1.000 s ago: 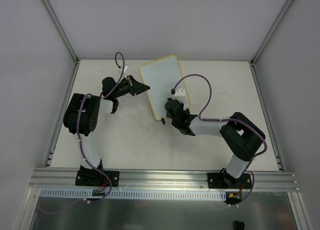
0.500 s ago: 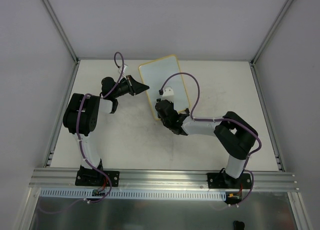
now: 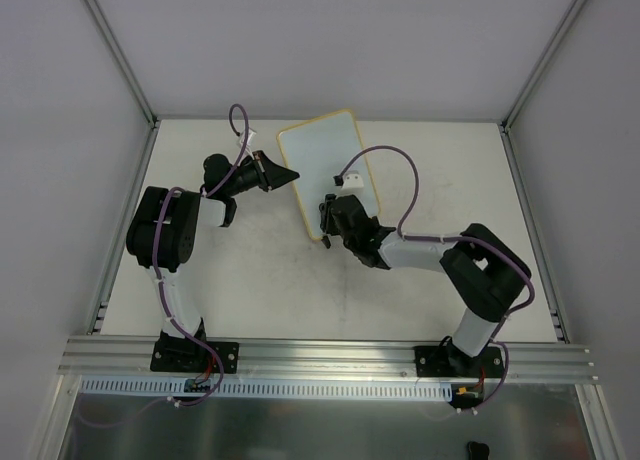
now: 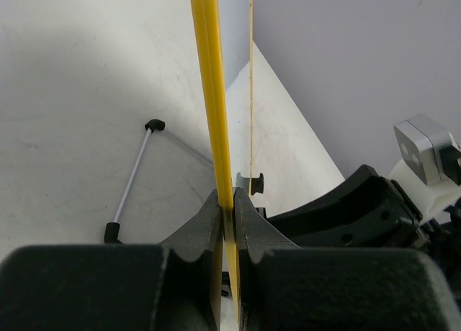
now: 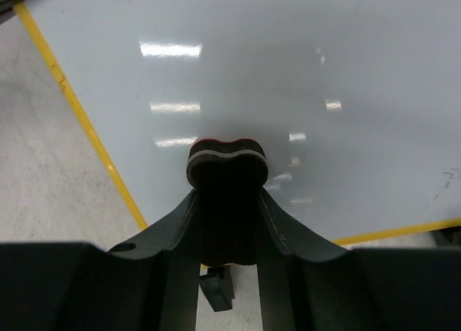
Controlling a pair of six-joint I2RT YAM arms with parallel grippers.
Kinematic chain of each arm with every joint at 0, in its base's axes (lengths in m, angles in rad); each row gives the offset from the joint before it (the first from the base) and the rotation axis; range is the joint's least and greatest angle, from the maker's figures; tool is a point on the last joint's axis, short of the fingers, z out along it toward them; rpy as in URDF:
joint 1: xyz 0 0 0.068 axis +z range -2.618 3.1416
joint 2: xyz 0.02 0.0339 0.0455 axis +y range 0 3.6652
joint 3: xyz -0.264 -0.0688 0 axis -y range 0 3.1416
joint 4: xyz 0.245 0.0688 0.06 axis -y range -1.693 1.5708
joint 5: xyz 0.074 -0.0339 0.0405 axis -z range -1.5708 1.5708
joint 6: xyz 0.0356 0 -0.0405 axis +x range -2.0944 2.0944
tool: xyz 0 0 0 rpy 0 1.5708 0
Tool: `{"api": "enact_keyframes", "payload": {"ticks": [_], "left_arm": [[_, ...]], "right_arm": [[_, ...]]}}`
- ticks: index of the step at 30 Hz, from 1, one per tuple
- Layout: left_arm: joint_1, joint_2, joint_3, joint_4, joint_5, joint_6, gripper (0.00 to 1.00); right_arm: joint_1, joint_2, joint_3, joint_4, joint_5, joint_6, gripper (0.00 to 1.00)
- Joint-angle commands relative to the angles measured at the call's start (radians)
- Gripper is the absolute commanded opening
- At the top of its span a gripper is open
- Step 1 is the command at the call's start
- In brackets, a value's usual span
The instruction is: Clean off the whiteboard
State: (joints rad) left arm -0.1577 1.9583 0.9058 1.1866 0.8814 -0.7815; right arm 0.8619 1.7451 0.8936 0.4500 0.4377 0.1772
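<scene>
Whiteboard (image 3: pixel 325 165) sits toward 12 o'clock on the worktop (image 3: pixel 250 280). Left jaws are clamped on its yellow frame at the 9 o'clock edge. Right jaws are clamped on the eraser (image 5: pixel 227 162), which looks pressed on the board near its 6 o'clock end. Risks:
- It's only a thin edge grip, so a hard sideways stroke likely pivots the board or pulls it out.
- The eraser is close to the rim, and an overshoot would catch the frame.
- A faint mark at 4 o'clock in the right wrist view could get missed.
</scene>
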Motion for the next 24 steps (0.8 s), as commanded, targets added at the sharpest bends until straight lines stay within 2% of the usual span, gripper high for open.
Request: {"api": "enact_keyframes", "payload": {"ticks": [1,24], "left_arm": [[-0.022,-0.019,-0.010,0.019,0.070,0.093,0.00],[-0.020,-0.033,-0.013,0.021,0.071,0.093,0.00]], "right_arm": [[-0.107,-0.022,-0.073,0.000,-0.060,0.067,0.00],[-0.423,-0.090,-0.209,-0.005,-0.083,0.087,0.00]]}}
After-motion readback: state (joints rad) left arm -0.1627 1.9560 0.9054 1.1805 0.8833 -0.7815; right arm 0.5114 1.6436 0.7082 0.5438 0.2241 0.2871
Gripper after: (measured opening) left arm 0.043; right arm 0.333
